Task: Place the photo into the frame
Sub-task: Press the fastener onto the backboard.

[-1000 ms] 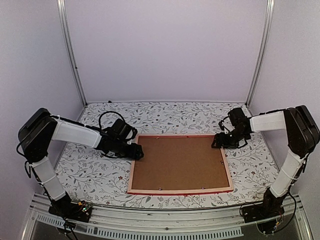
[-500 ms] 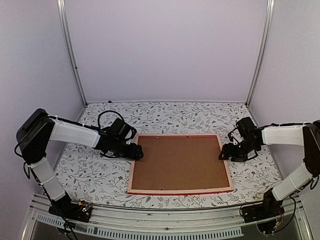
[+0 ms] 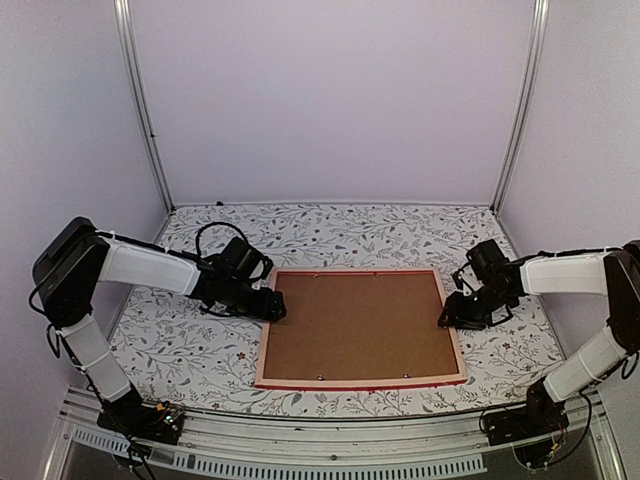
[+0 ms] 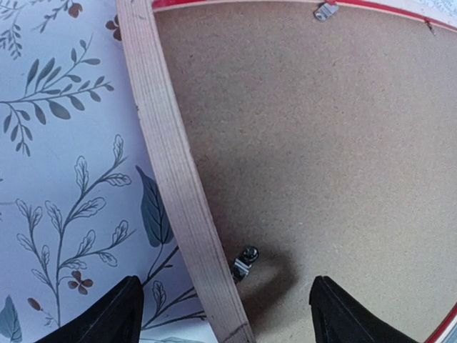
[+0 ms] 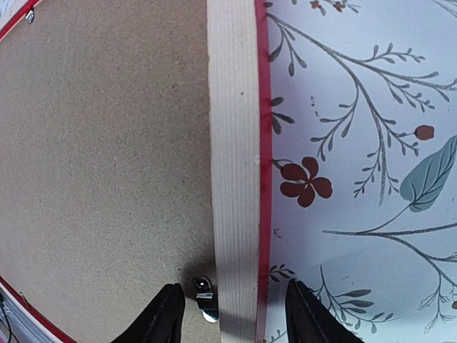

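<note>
The frame [image 3: 360,381] lies face down on the floral table, pale wood back up and a red edge showing. A brown backing board [image 3: 355,325] fills it, so the photo is hidden. My left gripper [image 3: 275,308] is open and straddles the frame's left rail [image 4: 175,179], one finger over the table and one over the board [image 4: 321,143]; a small metal clip [image 4: 243,263] sits between them. My right gripper [image 3: 447,318] straddles the right rail [image 5: 232,143] beside another clip [image 5: 205,293]. Its jaws stand apart, with small gaps to the wood on both sides.
Floral paper covers the table [image 3: 190,345]. More metal clips sit along the frame's near rail [image 3: 318,377] and far rail [image 4: 326,10]. White walls and two aluminium posts close in the back and sides.
My right arm has slid down the frame's right rail toward the near side, and its jaws have narrowed around the rail. The left arm has barely moved.
</note>
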Available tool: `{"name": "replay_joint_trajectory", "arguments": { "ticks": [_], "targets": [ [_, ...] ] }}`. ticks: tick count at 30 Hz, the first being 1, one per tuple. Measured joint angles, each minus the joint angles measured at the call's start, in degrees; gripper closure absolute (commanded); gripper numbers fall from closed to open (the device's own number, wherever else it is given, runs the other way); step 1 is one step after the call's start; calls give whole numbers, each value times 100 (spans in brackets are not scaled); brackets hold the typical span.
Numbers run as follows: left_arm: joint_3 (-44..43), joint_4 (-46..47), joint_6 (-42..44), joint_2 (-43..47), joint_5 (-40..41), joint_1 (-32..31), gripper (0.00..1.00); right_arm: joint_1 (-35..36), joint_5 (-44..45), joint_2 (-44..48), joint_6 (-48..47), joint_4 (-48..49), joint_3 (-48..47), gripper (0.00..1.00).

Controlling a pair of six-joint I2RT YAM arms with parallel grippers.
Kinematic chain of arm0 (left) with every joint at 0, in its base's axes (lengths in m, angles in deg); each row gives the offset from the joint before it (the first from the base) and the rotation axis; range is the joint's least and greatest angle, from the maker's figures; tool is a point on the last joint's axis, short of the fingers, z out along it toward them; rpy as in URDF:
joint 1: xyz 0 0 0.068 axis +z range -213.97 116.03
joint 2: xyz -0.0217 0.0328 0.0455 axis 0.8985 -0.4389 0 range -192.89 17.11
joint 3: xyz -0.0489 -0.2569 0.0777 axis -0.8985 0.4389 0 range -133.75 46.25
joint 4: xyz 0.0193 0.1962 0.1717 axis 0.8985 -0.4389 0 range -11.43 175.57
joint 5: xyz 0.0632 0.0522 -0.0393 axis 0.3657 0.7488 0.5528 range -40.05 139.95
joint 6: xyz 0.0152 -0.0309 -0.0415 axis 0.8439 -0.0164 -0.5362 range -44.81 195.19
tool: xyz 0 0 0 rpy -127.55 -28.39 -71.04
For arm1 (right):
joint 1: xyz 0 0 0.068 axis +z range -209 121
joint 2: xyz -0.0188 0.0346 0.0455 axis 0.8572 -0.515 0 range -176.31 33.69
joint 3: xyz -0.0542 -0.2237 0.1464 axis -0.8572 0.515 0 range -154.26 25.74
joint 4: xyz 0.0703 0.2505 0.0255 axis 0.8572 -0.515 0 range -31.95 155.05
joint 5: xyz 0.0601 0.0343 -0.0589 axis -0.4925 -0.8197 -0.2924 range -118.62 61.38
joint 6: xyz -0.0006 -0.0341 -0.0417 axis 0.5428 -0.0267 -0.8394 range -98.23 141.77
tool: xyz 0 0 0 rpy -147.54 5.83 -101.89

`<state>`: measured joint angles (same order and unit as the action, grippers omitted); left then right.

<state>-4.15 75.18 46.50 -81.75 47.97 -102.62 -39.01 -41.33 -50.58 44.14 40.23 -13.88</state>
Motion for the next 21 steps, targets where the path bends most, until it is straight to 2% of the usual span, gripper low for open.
{"name": "replay_joint_trajectory", "arguments": {
  "ticks": [21],
  "targets": [
    [0,0,-4,0,-13,0,17,326,579,118,164,-26,42,73]
  ]
}}
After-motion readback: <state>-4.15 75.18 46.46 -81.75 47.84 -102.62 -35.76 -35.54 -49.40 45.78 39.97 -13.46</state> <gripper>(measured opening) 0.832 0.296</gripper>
